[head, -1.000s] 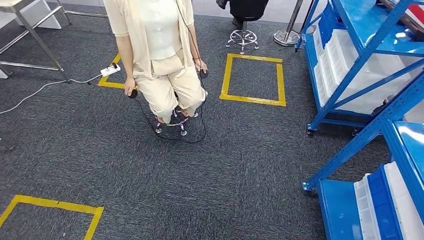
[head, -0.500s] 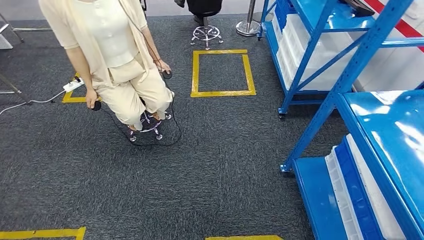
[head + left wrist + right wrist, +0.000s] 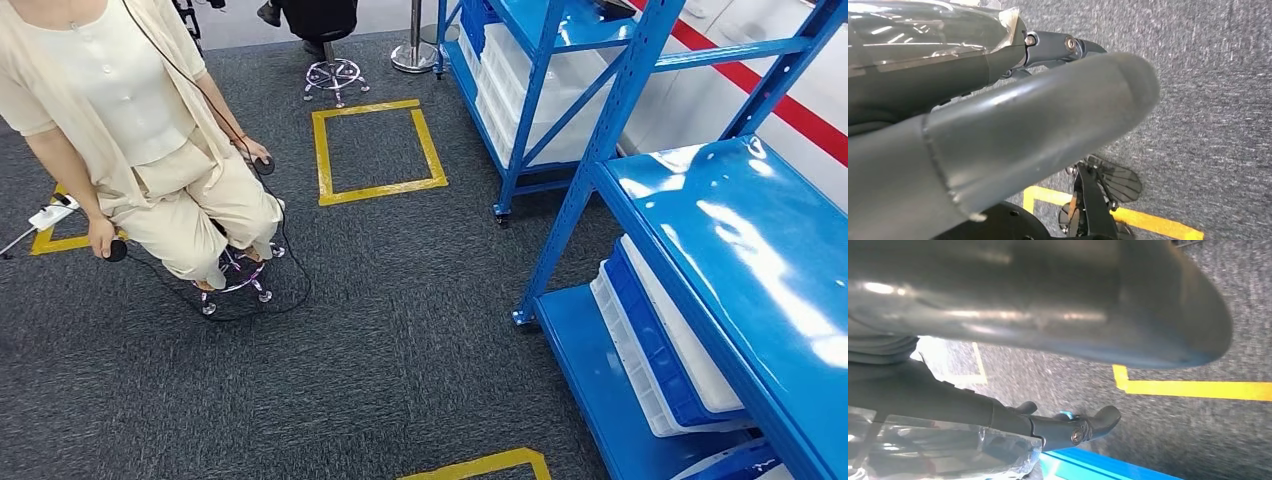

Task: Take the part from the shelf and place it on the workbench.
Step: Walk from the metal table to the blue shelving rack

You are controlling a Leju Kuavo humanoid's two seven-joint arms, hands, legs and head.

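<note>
Person [image 3: 150, 150] sits on a stool [image 3: 235, 280] well to the left of the near blue shelf [image 3: 720, 230], holding a small dark controller in each hand. A black cable [image 3: 290, 290] loops on the carpet round the stool base. A yellow tape square [image 3: 375, 150] lies on the floor between the person and the shelf, and a second blue rack [image 3: 540, 30] stands behind it. The near shelf's top deck is bare and glossy. White and blue bins [image 3: 660, 350] are stacked on the level below.

The part: I cannot tell where it is. My guess is it's in or behind those bins.

My left robot hand [image 3: 1048, 125] hangs by my side over carpet, released, fingers stretched out, nothing in it. My right robot hand [image 3: 1048, 315] is the same, with its dark fingers [image 3: 1073, 430] straight and empty and a blue edge of the shelf just beside them.

Risks:
- The shelf upright and diagonal brace are near my right side, so stepping in at an angle could clip the frame.
- The cable loop is a trip hazard if I drift toward the stool.
- The person sits near enough that a wide arm swing is unsafe.
- The bins overlap, so a reach into them could drag the wrong one out.

Writing: none readable. There is a plain red stripe [image 3: 760, 85] on the wall behind the shelf.
</note>
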